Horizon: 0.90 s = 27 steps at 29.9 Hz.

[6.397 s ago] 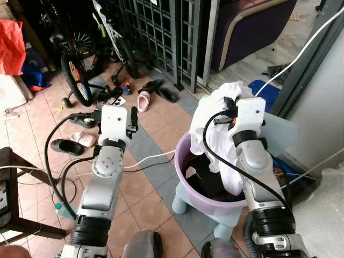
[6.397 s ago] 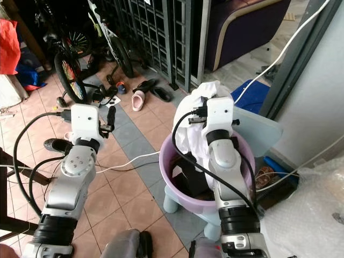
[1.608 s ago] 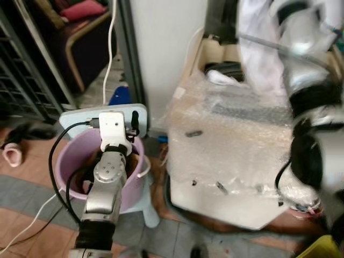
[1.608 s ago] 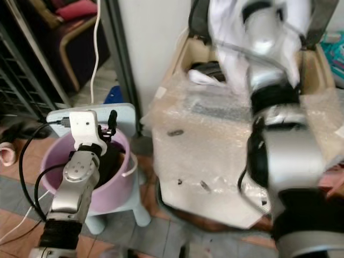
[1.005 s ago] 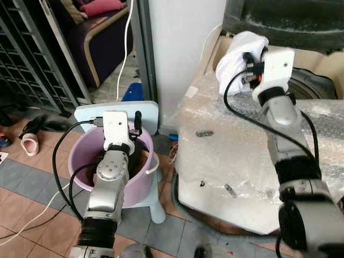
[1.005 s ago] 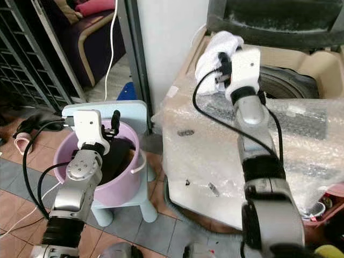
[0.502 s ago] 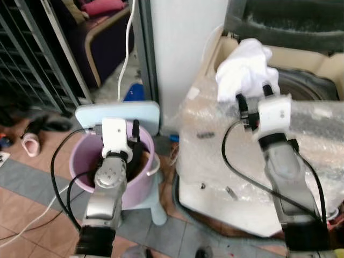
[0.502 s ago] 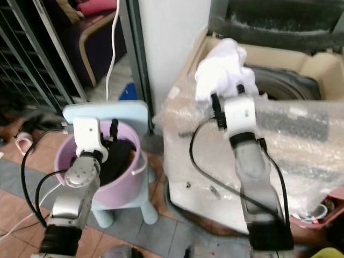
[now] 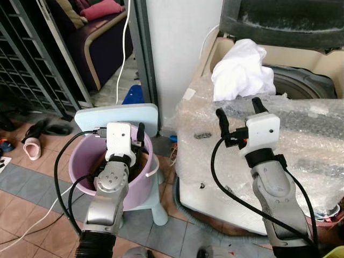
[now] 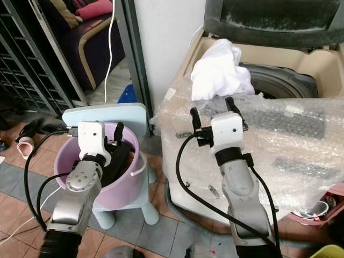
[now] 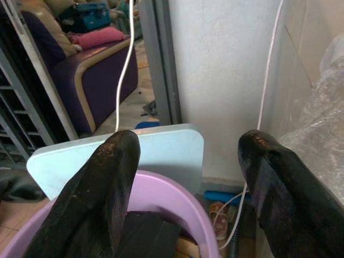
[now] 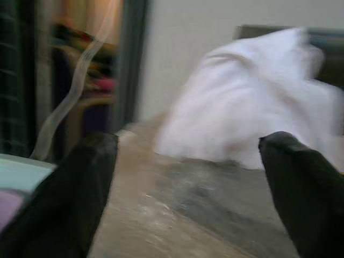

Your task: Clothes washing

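White cloth (image 9: 240, 72), one piece, crumpled: it lies heaped on the front left rim of the washing machine (image 9: 317, 54), partly over the edge of the drum opening (image 9: 301, 86), touching the bubble wrap (image 9: 301, 129) that covers the machine's front and top; none of my fingers touch it. My right gripper (image 9: 239, 112) hovers just short of the cloth, above the wrapped top, fingers spread wide with nothing between them; the right wrist view, blurred, has the cloth lying ahead between the two fingertips (image 12: 301, 177). My left gripper (image 11: 188, 177) hangs over the purple basin (image 9: 86, 161), fingers likewise spread and empty. Basin: stands on a pale blue stool (image 9: 115, 115) to the left of the machine, with a black box-like thing and a brown one inside, no clothes to be seen. Surroundings: white wall, white cable (image 9: 124, 48) running down beside the doorframe, purple sofa (image 9: 102, 43) beyond, metal grille, sandals (image 9: 32, 148) on the tiled floor. Status, by my judgement: loading nearly done. The white piece has reached the machine but sits on the rim, not down in the drum; it needs pushing in, no clothes in the basin remain to be carried over, and the machine is not yet started.
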{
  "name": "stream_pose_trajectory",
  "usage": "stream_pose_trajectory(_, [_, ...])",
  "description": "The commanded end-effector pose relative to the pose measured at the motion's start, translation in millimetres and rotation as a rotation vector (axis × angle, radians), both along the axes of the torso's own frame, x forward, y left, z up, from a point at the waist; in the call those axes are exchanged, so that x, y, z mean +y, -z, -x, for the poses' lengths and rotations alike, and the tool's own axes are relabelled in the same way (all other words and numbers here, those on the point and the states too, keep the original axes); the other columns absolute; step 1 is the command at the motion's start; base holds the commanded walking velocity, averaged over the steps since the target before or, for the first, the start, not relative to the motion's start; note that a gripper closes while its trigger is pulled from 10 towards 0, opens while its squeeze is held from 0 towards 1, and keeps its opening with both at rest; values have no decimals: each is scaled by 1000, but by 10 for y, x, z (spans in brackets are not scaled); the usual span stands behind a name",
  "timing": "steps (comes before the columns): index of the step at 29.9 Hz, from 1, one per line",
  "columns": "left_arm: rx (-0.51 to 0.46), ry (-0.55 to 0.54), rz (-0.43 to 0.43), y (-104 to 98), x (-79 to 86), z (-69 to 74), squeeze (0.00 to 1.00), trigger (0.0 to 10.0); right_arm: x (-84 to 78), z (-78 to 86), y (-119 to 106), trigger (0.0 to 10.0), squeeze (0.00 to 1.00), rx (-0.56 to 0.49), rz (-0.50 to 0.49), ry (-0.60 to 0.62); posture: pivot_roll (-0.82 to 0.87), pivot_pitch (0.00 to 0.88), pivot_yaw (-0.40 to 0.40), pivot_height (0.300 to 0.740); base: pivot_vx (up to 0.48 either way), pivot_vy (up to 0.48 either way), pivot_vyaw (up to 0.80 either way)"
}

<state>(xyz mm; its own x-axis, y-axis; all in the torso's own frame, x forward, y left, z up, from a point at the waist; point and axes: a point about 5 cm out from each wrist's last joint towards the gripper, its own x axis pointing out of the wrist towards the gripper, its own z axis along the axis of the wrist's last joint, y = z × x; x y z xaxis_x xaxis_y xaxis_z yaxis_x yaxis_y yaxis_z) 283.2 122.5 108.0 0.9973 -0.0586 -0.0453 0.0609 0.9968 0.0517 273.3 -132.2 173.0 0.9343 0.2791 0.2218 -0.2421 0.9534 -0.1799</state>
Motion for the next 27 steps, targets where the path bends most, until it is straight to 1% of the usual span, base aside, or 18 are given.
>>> stream_pose_trajectory(1, [1, 16, -7, -19, -11, -2, 0, 10000, 174, -78, -131, 10000, 1000, -16, -37, -109, -102, 4, 92, 740, 0, 0, 0])
stream_pose_trajectory(2, [0, 22, -6, -29, -33, -11, 0, 10000, 252, -245, -197, 10000, 1000, 16, -94, -147, -94, 16, 90, 740, 0, 0, 0])
stream_pose_trajectory(3, [0, 22, -6, -29, -33, -11, 0, 10000, 252, -245, -197, 10000, 1000, 16, -94, -147, -94, 16, 90, 740, 0, 0, 0])
stream_pose_trajectory(4, [-1, 23, -4, -37, -41, -14, 0, 10000, 320, -390, -255, 10000, 1000, 41, -124, -173, -93, 13, 88, 740, 0, 0, 0])
stream_pose_trajectory(7, [0, 23, -3, -41, -43, -20, 0, 10000, 357, -486, -284, 10000, 1000, 59, -120, -185, -86, 6, 84, 740, 0, 0, 0])
stream_pose_trajectory(9, [3, 23, -5, -36, -43, -14, 0, 10000, 390, -629, -223, 10000, 1000, 160, -128, -189, -81, 5, 80, 740, 0, 0, 0])
stream_pose_trajectory(10, [5, 23, -7, -34, -47, -7, 0, 10000, 349, -744, -180, 10000, 1000, 212, -132, -139, -74, 4, 73, 740, 0, 0, 0])
stream_pose_trajectory(12, [6, 22, -8, -35, -48, -1, 0, 10000, 282, -824, -180, 10000, 1000, 239, -171, -98, -66, 3, 68, 740, 0, 0, 0])
stream_pose_trajectory(14, [11, 12, -10, -26, -28, 13, 0, 10000, 73, -938, -145, 10000, 1000, 274, -114, 33, -62, 2, 61, 740, 0, 0, 0])
stream_pose_trajectory(15, [11, 12, -10, -26, -28, 13, 0, 10000, 73, -938, -145, 10000, 1000, 274, -114, 33, -62, 2, 61, 740, 0, 0, 0])
stream_pose_trajectory(17, [16, 7, -11, -16, -16, 19, 0, 10000, -133, -1006, -177, 10000, 1000, 269, -134, 136, -64, 1, 58, 740, 0, 0, 0])
stream_pose_trajectory(19, [18, 6, -12, -13, -15, 18, 0, 10000, -290, -1035, -249, 10000, 1000, 231, -160, 211, -67, 1, 58, 740, 0, 0, 0])
stream_pose_trajectory(20, [19, 7, -13, -13, -18, 3, 0, 10000, -456, -1045, -363, 10000, 1000, 164, -176, 288, -69, 11, 59, 740, 0, 0, 0])
stream_pose_trajectory(21, [19, 7, -13, -13, -18, 3, 0, 10000, -456, -1045, -363, 10000, 1000, 164, -176, 288, -69, 11, 59, 740, 0, 0, 0])
stream_pose_trajectory(22, [20, 7, -15, -9, -23, -3, 0, 10000, -611, -1039, -476, 10000, 1000, 92, -197, 364, -73, 15, 62, 740, 0, 0, 0])
stream_pose_trajectory(24, [18, 6, -15, -26, -29, -23, 0, 10000, -761, -1011, -634, 10000, 1000, -4, -183, 441, -79, 6, 65, 740, 0, 0, 0])
stream_pose_trajectory(26, [17, 8, -17, -27, -39, -32, 0, 10000, -774, -980, -705, 10000, 1000, -62, -148, 454, -82, 3, 68, 740, 0, 0, 0])
stream_pose_trajectory(27, [15, 13, -19, -29, -48, -32, 0, 10000, -709, -937, -738, 10000, 1000, -97, -115, 428, -82, 6, 71, 740, 0, 0, 0])
